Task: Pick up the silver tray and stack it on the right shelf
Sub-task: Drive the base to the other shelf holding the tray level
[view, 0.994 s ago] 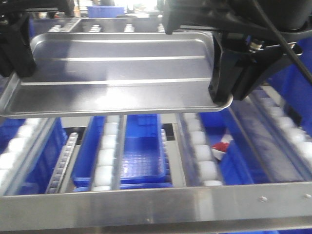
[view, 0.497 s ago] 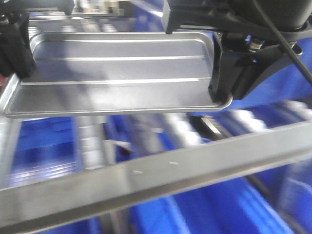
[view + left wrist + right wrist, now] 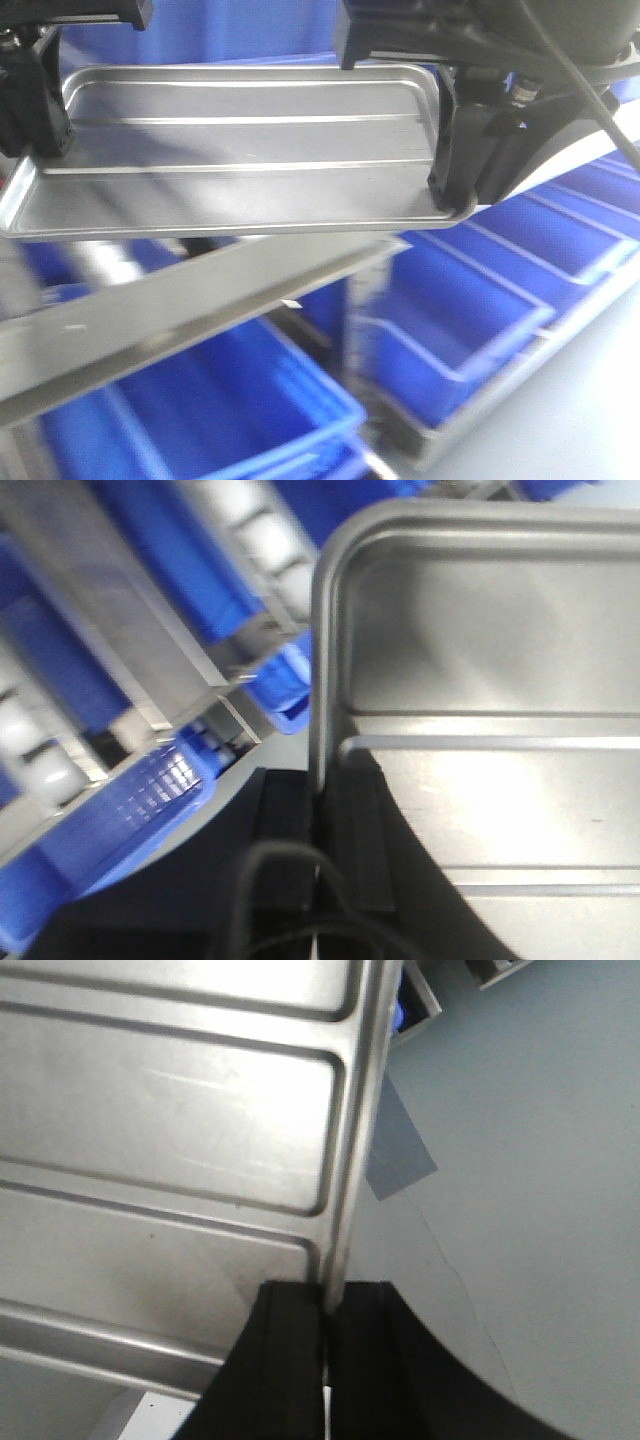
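Note:
The silver tray (image 3: 240, 150) hangs level in the air between my two grippers, its two long ribs showing. My left gripper (image 3: 35, 110) is shut on its left rim, and the left wrist view shows the jaws clamped on that rim (image 3: 320, 810). My right gripper (image 3: 455, 190) is shut on its right rim, which also shows clamped in the right wrist view (image 3: 328, 1300). A rack with white rollers (image 3: 262, 530) lies below the tray's left end. I cannot tell whether it is the right shelf.
A blurred steel bar (image 3: 150, 310) runs slantwise under the tray. Blue bins (image 3: 470, 290) stand in rows below and to the right. Grey floor (image 3: 580, 400) lies at the lower right, with a grey tape patch (image 3: 400, 1160) on it.
The whole view has swung. The white-roller rack that lay under the tray has slid to the left, and blue bins and floor now show. The tray stays held the same way.

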You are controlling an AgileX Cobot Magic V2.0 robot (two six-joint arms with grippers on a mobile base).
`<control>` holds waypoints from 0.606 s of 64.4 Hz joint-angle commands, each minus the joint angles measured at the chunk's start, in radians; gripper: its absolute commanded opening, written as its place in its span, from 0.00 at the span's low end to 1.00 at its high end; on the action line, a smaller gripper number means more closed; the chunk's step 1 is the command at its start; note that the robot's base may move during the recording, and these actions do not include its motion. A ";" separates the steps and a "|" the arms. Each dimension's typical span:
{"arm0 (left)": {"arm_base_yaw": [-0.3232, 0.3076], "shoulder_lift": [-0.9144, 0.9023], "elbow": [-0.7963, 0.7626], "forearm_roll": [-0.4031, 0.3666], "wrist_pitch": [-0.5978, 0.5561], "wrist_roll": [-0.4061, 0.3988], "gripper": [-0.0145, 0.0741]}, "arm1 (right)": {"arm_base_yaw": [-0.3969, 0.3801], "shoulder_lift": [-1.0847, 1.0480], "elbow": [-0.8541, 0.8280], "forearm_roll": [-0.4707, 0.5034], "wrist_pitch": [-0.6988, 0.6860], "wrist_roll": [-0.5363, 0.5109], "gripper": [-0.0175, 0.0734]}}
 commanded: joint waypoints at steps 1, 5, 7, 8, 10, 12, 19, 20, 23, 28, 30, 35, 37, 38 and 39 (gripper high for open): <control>-0.008 -0.027 -0.036 0.044 -0.023 -0.001 0.06 | 0.001 -0.037 -0.032 -0.033 -0.023 -0.017 0.26; -0.008 -0.027 -0.036 0.044 -0.023 -0.001 0.06 | 0.001 -0.037 -0.032 -0.033 -0.023 -0.017 0.26; -0.008 -0.027 -0.036 0.044 -0.023 -0.001 0.06 | 0.001 -0.037 -0.032 -0.033 -0.023 -0.017 0.26; -0.008 -0.027 -0.036 0.044 -0.023 -0.001 0.06 | 0.001 -0.037 -0.032 -0.033 -0.023 -0.017 0.26; -0.008 -0.027 -0.036 0.044 -0.023 -0.001 0.06 | 0.001 -0.037 -0.032 -0.033 -0.023 -0.017 0.26; -0.008 -0.027 -0.036 0.044 -0.023 -0.001 0.06 | 0.001 -0.037 -0.032 -0.033 -0.023 -0.017 0.26; -0.008 -0.027 -0.036 0.044 -0.023 -0.001 0.06 | 0.001 -0.037 -0.032 -0.033 -0.023 -0.017 0.26; -0.008 -0.027 -0.036 0.044 -0.023 -0.001 0.06 | 0.001 -0.037 -0.032 -0.033 -0.023 -0.017 0.26; -0.008 -0.027 -0.036 0.044 -0.023 -0.001 0.06 | 0.001 -0.037 -0.032 -0.033 -0.023 -0.017 0.26; -0.008 -0.027 -0.036 0.044 -0.023 -0.001 0.06 | 0.001 -0.037 -0.032 -0.033 -0.023 -0.017 0.26; -0.008 -0.027 -0.036 0.044 -0.023 -0.001 0.06 | 0.001 -0.037 -0.032 -0.033 -0.023 -0.017 0.26; -0.008 -0.027 -0.036 0.044 -0.023 -0.001 0.06 | 0.001 -0.037 -0.032 -0.033 -0.023 -0.017 0.26; -0.008 -0.027 -0.036 0.044 -0.023 -0.001 0.06 | 0.001 -0.037 -0.032 -0.033 -0.023 -0.017 0.26; -0.008 -0.027 -0.036 0.044 -0.023 -0.001 0.06 | 0.001 -0.037 -0.032 -0.033 -0.023 -0.017 0.26; -0.008 -0.027 -0.036 0.044 -0.023 -0.001 0.06 | 0.001 -0.037 -0.032 -0.033 -0.023 -0.017 0.26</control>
